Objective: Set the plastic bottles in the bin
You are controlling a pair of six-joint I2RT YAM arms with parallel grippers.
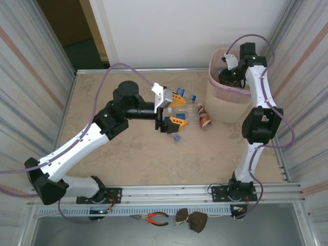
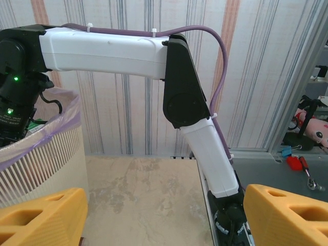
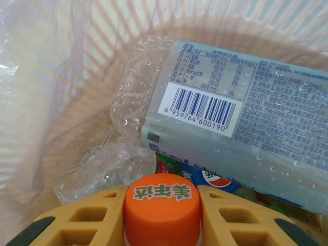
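Several small plastic bottles (image 1: 193, 114) are scattered on the beige table (image 1: 128, 151) beside the tall pale pink slatted bin (image 1: 219, 105) — the left gripper (image 1: 178, 109) is held spread near them. Inside the bin, an orange-capped bottle (image 3: 162, 200) is pinched by the right gripper (image 3: 162, 218).

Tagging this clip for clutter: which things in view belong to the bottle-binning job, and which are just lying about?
Job:
bin
bottles on the table
orange-capped bottle, gripped by the right end effector
labelled bottle lying in the bin

Lying about:
red-handled pliers
brown pouch, beside the pliers
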